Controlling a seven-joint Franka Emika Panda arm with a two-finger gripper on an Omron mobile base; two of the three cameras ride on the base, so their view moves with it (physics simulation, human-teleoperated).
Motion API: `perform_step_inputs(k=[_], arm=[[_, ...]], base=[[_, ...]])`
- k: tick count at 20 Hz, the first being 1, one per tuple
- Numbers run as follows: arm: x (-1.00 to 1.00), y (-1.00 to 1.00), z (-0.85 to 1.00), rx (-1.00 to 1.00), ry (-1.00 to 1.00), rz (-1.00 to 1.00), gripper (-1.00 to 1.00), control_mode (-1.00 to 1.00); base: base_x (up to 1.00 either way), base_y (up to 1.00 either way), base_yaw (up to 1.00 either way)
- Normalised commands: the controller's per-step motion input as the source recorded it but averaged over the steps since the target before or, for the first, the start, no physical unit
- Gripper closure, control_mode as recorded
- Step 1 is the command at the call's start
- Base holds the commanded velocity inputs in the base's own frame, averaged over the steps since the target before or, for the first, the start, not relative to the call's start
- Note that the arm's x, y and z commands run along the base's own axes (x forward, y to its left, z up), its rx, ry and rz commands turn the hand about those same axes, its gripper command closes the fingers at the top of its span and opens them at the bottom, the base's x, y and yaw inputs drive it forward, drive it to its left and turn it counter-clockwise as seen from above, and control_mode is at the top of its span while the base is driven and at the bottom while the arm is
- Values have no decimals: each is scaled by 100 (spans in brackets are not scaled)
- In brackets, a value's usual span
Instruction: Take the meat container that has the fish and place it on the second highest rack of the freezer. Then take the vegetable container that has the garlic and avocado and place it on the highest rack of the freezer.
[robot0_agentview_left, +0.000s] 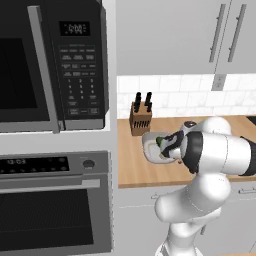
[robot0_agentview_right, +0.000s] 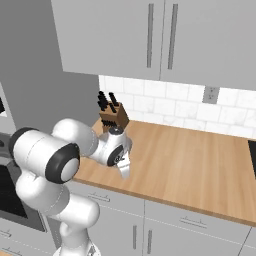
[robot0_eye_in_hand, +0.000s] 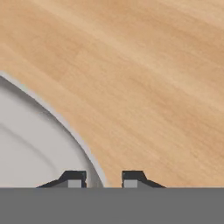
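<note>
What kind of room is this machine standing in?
A kitchen, computer-rendered rather than real. A microwave sits above a built-in oven, a knife block stands on a wooden counter against a white tiled wall, and grey cupboards hang overhead.

Pale vegetable container (robot0_agentview_left: 151, 145), avocado (robot0_agentview_left: 160, 141) inside, on countertop (robot0_agentview_left: 131, 167)

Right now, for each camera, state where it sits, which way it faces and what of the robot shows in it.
Left base view: behind the arm's left, facing the microwave, oven and wooden counter; the white arm rises lower right, its pincer at a grey container.
Right base view: behind the arm's right, facing counter and wall cabinets; the arm rises lower left.
Hand view: on the hand, facing down at counter and container rim; fingertips astride the rim.
Both base views share the knife block.
</note>
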Motion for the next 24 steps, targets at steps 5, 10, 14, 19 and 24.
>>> perform_step_inputs(k=[5, 10, 14, 19, 24], arm=[[4, 0, -8, 0, -1, -1, 100, -100], [-65, -1, 18, 0, -13, 0, 100, -100], [-86, 0, 71, -4, -11, 0, 100, -100], [-90, 1, 100, -13, 3, 5, 100, -100], [-100, 0, 95, -2, 8, 5, 100, -100]], base=[[0, 0, 0], [0, 0, 0], [0, 0, 0], [0, 0, 0], [0, 0, 0]])
